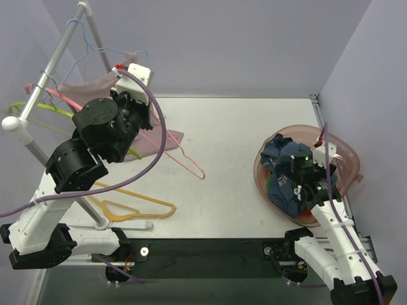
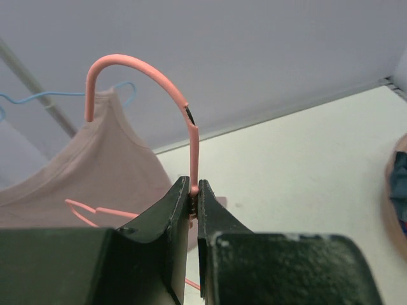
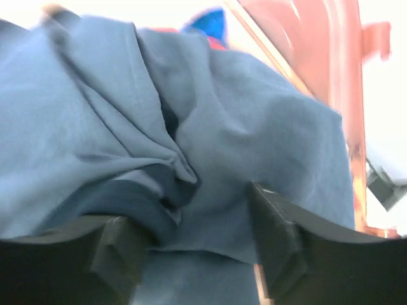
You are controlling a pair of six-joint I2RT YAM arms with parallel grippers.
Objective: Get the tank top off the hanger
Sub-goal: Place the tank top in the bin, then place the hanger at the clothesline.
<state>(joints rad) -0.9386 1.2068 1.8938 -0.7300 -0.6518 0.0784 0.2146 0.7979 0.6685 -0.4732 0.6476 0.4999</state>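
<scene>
Pale lavender walls [image 1: 241, 44] all around, plain white table [image 1: 241, 133], metal clothes rack [image 1: 58, 47] off left, lighting's soft and even.

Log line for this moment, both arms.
left gripper: shut on pink hanger neck | right gripper: open above blue garment in basket | tank top: not gripped

The left gripper [image 2: 195, 187] pinches the pink hanger [image 2: 194, 136], whose wire vanishes behind its fingers [image 2: 162, 216]. Beyond them, the tank top [image 2: 95, 165] runs off the left edge. Past the right gripper's fingers [image 3: 273, 235], blurred blue cloth [image 3: 241, 146] hides all but a strip of the basket [image 3: 318, 38].
</scene>
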